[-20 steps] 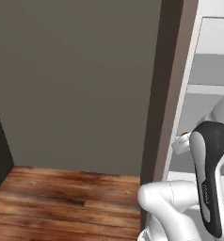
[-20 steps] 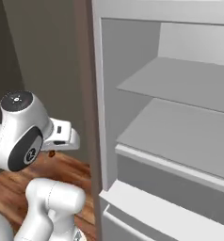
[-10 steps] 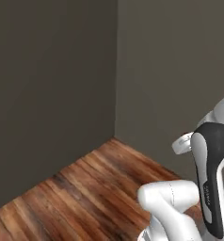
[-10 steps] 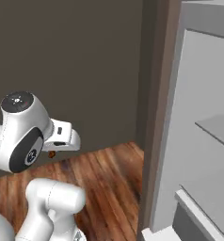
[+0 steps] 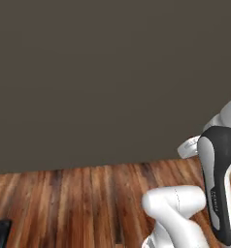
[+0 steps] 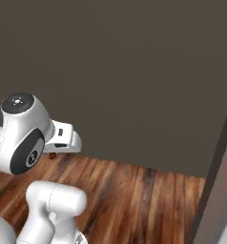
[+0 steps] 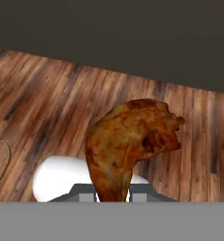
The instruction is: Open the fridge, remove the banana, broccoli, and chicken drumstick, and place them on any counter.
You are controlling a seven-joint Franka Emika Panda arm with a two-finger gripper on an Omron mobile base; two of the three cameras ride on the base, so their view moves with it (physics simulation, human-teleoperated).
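**Gripper carrying the chicken drumstick, in transit to a tabletop**

Gripper (image 7: 113, 197) closed on the chicken drumstick (image 7: 128, 146), seen in the hand view: the narrow end of the reddish-brown piece sits between the two finger tips at the bottom of the picture, and the broad, lumpy end stands clear above them. Beyond the drumstick lies a wooden plank floor (image 7: 48, 94), and past that a plain dark wall (image 7: 114, 28). Both base views look across the same floor to the same wall; a grey upright edge, probably the fridge (image 6: 220, 190), stands at the right margin of the right base view. Judged step: carry of one item away from the fridge. The next move calls for bringing a tabletop under the hand, lowering the drumstick onto it, then opening the jaws.
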